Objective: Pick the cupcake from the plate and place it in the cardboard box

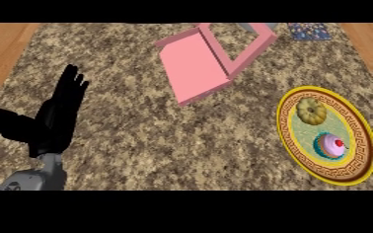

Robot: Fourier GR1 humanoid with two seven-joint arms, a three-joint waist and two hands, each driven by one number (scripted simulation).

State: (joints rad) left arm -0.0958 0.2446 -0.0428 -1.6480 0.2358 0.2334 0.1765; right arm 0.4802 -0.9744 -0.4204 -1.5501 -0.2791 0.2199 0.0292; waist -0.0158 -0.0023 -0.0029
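just speckled granite counter, wooden edges

This is a kitchen: a speckled brown granite worktop fills the frame, edged by wood at the upper corners. At the right, a round gold-rimmed plate carries a pink-frosted cupcake and a small golden bundt cake.

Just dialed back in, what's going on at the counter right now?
Nothing is being handled yet. The left hand rests open at the left, fingers up, holding nothing; the right hand is out of view. The cupcake still sits on the plate at the right, next to a small golden pastry. The pink box lies open on the counter farther back, with nothing visible inside it.
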